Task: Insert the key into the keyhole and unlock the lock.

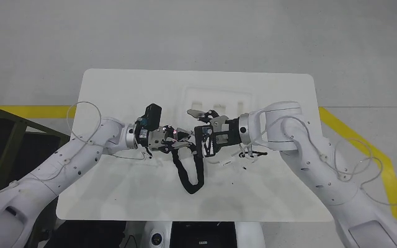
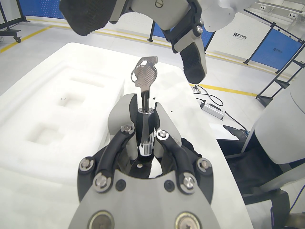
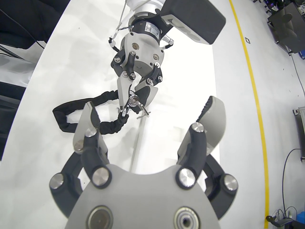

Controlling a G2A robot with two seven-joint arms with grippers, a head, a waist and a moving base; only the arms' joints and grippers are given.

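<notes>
On the left, the left tool (image 2: pixel 144 101) is clamped tight around the barrel of the lock (image 2: pixel 144 132), held over the white desk (image 1: pixel 279 93), with the lock's black sleeved chain (image 1: pixel 189 177) looping out from it. The key (image 2: pixel 145 72) sits in the keyhole, a ring through its head. To the right, the right tool (image 3: pixel 152 113) gapes wide, gripping nothing, close to the key but clear of it.

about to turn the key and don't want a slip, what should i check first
1. Key seated in the lock keyhole: ok.
2. Left gripper fingers shut on the lock: ok.
3. Right gripper fingers open: ok.
4. Right gripper fingers gripping the key: not ok, not touching it.
5. Key head free of the chain: ok.
6. Lock already unlocked: cannot tell.
</notes>
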